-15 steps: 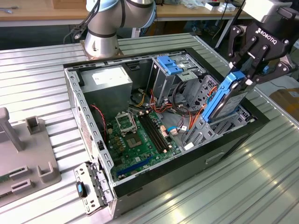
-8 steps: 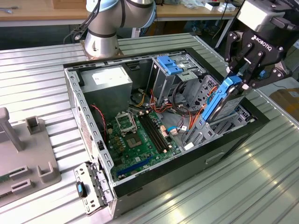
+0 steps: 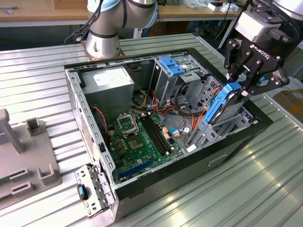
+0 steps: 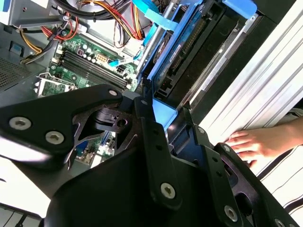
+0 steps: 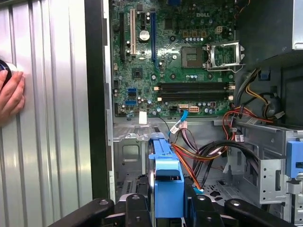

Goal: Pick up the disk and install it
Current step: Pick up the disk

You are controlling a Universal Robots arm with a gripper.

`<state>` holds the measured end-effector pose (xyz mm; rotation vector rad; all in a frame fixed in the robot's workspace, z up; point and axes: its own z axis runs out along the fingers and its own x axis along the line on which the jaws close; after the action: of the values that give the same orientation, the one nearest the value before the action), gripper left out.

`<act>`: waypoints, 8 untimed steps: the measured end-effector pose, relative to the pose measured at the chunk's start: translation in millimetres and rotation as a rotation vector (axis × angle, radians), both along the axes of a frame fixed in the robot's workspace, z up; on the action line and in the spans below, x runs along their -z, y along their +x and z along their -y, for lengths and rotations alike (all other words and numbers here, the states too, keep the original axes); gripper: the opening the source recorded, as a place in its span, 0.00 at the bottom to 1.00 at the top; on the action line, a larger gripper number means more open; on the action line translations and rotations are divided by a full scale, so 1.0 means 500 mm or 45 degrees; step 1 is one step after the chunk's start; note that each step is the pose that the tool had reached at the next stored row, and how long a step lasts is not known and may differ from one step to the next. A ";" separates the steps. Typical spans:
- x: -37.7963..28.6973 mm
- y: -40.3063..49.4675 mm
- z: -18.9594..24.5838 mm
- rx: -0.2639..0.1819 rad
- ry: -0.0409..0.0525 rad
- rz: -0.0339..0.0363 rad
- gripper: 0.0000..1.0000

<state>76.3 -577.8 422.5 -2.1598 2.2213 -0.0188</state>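
Observation:
The disk (image 3: 218, 108), a grey drive in a bright blue carrier frame, stands tilted on edge over the drive bay at the exterior view's right side of the open computer case (image 3: 85, 118). My gripper (image 3: 245, 88) is shut on the disk's upper end, its black fingers clamped on the blue frame. In the first wrist view the blue frame (image 5: 166, 179) runs between my fingers (image 5: 135, 208) toward the metal bay. The second wrist view has the disk (image 4: 182, 52) slanting down into the bay, beyond my gripper (image 4: 163, 116).
A green motherboard (image 3: 142, 137) lies on the case floor, with red, orange and blue cables (image 3: 189, 109) beside the bay. A fixed blue bracket (image 3: 171, 65) tops the metal cage. A person's hand (image 5: 9, 94) rests on the ribbed table beside the case. A grey fixture (image 3: 23, 156) stands at the exterior view's left.

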 end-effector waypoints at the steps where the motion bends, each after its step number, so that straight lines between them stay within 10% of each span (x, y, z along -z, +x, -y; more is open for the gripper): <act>1: 0.001 0.000 0.0000 0.000 0.000 0.0000 0.37; 8: 0.007 0.003 0.0001 0.000 0.000 0.0000 0.37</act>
<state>78.0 -577.9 419.0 -2.1596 2.2213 -0.0187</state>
